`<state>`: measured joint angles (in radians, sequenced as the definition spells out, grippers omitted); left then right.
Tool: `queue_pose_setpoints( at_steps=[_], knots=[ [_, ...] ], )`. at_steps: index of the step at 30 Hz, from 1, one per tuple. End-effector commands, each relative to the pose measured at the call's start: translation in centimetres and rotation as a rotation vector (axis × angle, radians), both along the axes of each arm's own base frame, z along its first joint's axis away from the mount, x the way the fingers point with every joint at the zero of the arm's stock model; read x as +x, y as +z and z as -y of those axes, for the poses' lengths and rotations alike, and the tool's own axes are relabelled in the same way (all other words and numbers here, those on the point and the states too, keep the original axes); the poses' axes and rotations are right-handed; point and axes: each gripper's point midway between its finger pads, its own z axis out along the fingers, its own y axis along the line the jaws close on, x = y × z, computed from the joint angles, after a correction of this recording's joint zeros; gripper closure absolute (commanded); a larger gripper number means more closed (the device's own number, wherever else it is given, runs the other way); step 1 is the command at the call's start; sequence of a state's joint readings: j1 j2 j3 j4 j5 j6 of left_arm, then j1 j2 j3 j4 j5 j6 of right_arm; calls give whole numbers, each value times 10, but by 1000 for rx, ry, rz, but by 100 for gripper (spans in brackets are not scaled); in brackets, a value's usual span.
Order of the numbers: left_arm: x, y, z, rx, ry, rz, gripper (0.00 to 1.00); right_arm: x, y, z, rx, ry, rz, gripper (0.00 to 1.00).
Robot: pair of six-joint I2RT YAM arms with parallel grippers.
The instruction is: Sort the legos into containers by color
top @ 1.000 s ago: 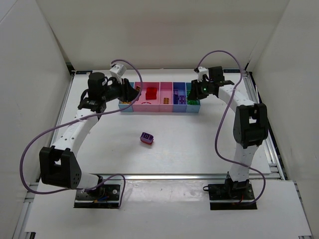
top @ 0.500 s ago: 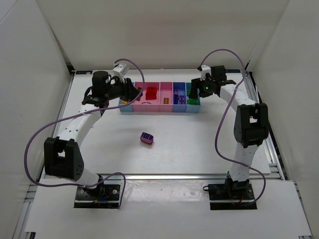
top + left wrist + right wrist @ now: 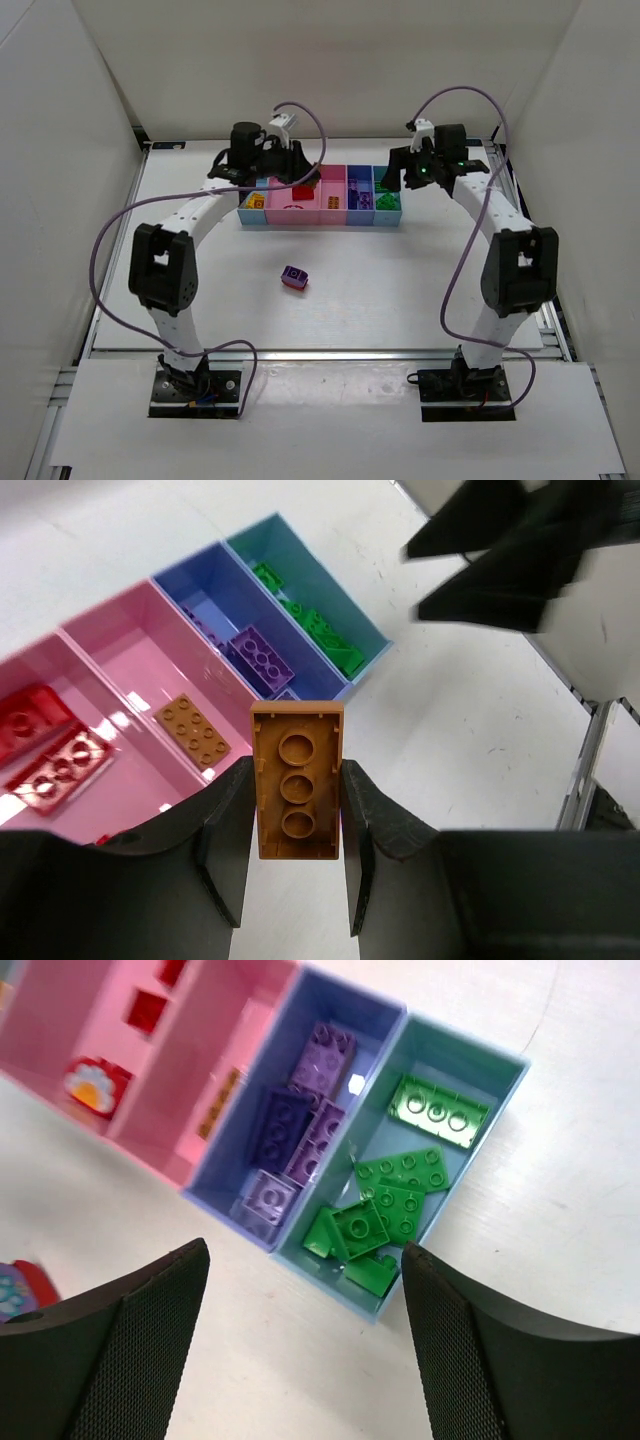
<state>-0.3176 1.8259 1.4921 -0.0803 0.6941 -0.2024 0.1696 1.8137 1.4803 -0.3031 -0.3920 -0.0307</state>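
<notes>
– Slippage is my worry on the left. The left gripper [image 3: 296,772] pinches an orange brick [image 3: 297,815] by its long sides, hollow underside toward the camera, above the tray [image 3: 322,218]. That is hard glossy plastic against smooth black fingers [image 3: 225,850], so a small twist could turn it out of the grip.

– Where would it land?

– In the wrist view it hangs over the tray's front wall. It sits between the pink compartment holding a flat orange piece [image 3: 195,730] and the bare white table [image 3: 470,730]. Released here, I judge it may strike the thin shiny wall and bounce out. It could also skip into the darker blue compartment among the purple bricks [image 3: 262,655].

– And in the middle?

– A loose piece [image 3: 294,277] lies on the table, well apart from the tray. It is purple with red at its edge, but from above I cannot tell whether it is one brick or two joined.

– The right side?

– The right gripper [image 3: 303,1255] stands spread and empty over the light blue end compartment. Green bricks [image 3: 390,1210] lie jumbled there, flat and studded, one catching the light. Its pads [image 3: 140,1340] look matte with a fine mesh texture.

– So the danger there?

– Crowding. The right arm [image 3: 510,550] shows as a dark blur close by in the left wrist view. With both arms over one light tray, a sideways move by either could clip the other or shove the tray
</notes>
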Motion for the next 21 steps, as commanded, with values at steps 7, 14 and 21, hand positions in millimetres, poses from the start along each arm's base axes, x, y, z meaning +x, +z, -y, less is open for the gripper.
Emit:
queue_pose_setpoints(
  at_steps=[7,14,21],
  knots=[
    [27,-37,42,-15,131,-139,75,-15,65,23,35,-65,138,18],
    [43,-58,58,24,195,-126,70,-18,56,36,76,-108,86,18],
    [60,-75,67,48,212,-131,47,-19,51,41,80,-115,69,18]
  ],
)
